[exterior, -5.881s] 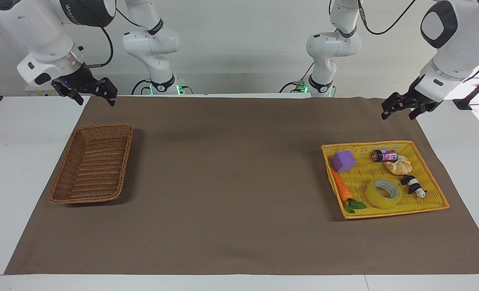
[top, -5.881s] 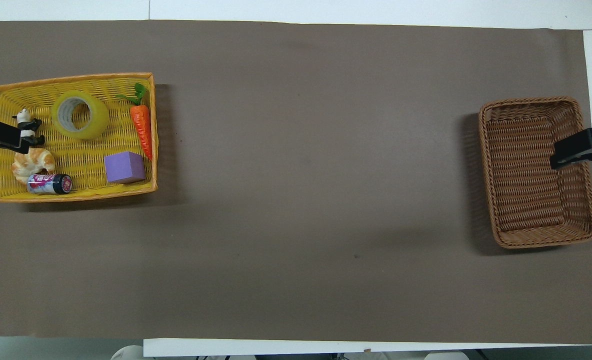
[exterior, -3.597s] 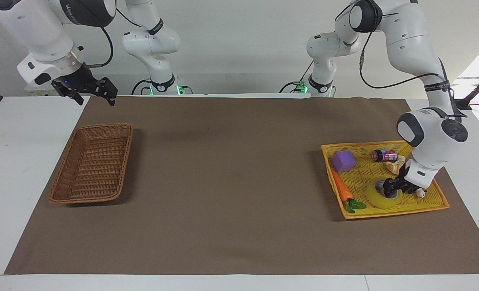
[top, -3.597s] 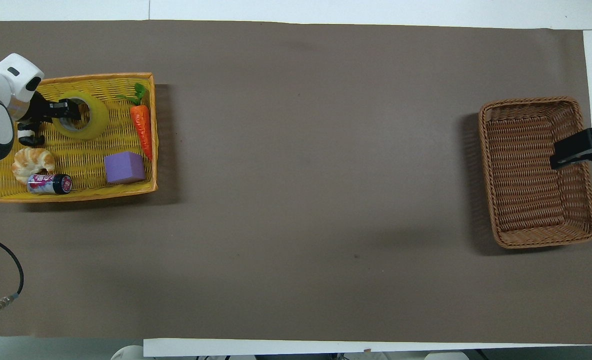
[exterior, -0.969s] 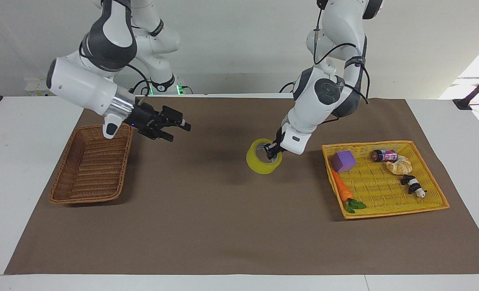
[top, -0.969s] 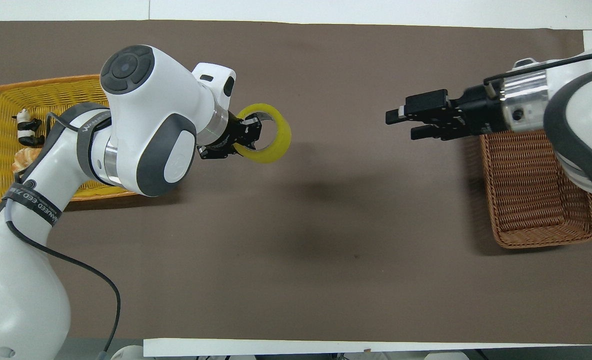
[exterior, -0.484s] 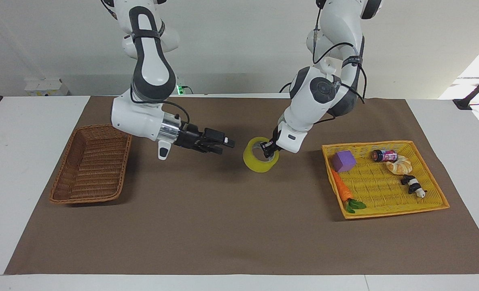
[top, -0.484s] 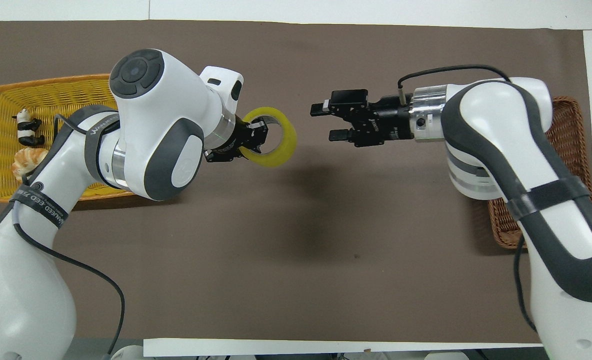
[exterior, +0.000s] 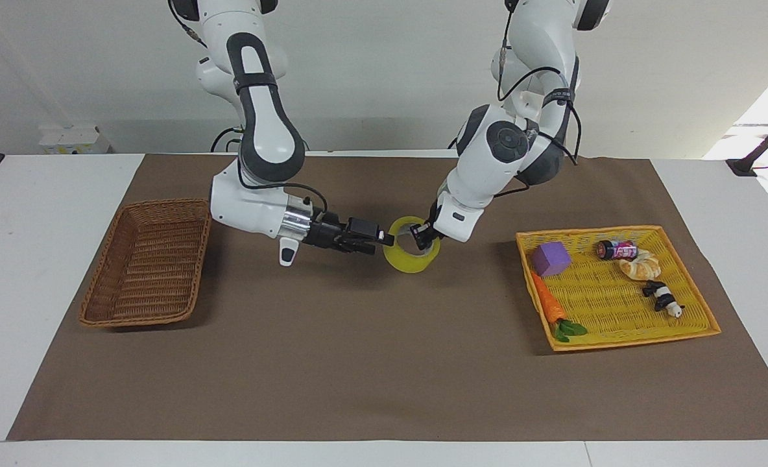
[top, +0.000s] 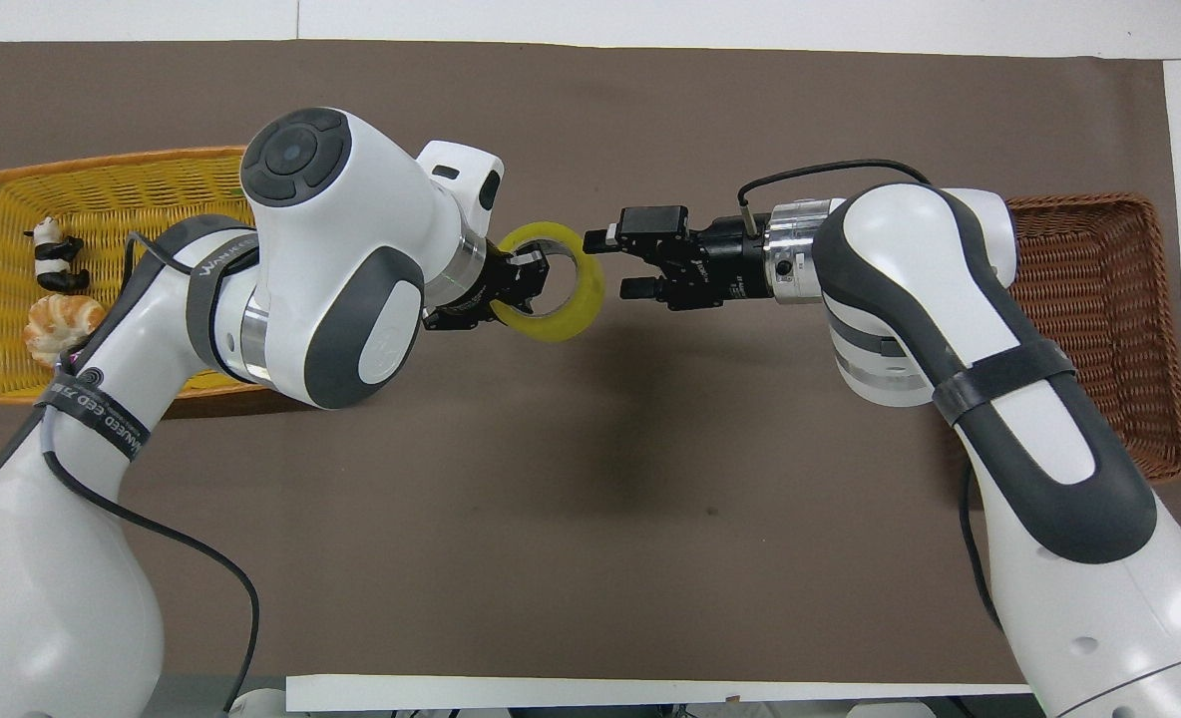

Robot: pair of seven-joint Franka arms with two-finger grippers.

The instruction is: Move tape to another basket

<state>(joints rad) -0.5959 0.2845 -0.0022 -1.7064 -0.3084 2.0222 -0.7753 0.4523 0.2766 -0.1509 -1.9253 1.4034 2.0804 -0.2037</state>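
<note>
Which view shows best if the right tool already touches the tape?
The facing view: the open right tool reaches the tape's rim from the side, though contact is unclear. The overhead view shows the tape shut in the left tool and the right tool beside it.

Both arms reach in over the middle of the desk, wrists turned toward each other. The left arm bends sharply at the elbow, forearm sloping down, and its left gripper [exterior: 423, 237] is clamped on the rim of the tape [exterior: 405, 259], held in the air. The right arm stretches out nearly level; its right gripper [exterior: 384, 239] has its 2 fingers [top: 605, 239] spread wide, their tips right at the roll's rim.
</note>
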